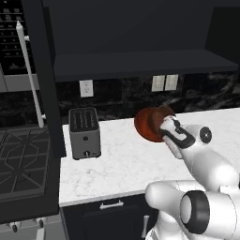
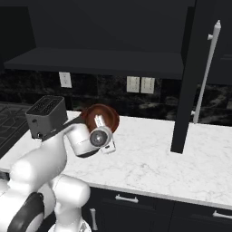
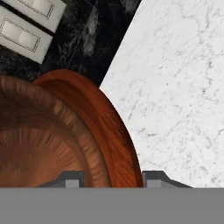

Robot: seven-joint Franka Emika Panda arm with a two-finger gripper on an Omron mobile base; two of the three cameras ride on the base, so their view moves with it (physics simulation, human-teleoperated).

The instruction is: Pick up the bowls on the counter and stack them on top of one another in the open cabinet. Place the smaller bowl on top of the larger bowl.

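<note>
White marble counter with grey veining runs across both base views under a dark wall cabinet, and that is where you should look first. One bowl is what you can count for certain: a glossy reddish-brown one, tipped up on edge so its hollow faces the right base camera, held off the worktop near the black backsplash. In the hand view you get a bright orange-red rim curving around a darker brown ribbed inside; whether that inside belongs to a second bowl nested there or is just the same bowl's hollow, you cannot tell from this close.

Your gripper straddles that rim, one fingertip on the inner side and the other on the outer side, so the jaws are clamped on the bowl's wall.

Above, the open cabinet shows one flat dark shelf with nothing on it. Two tall doors flank it, each with one long white handle.

Moving outward, one silver toaster with two slots stands on the counter to the left of the bowl, well apart from it. Three white wall plates sit on the backsplash: one outlet and two switch plates side by side. Black stove grates lie past the counter's left end.
</note>
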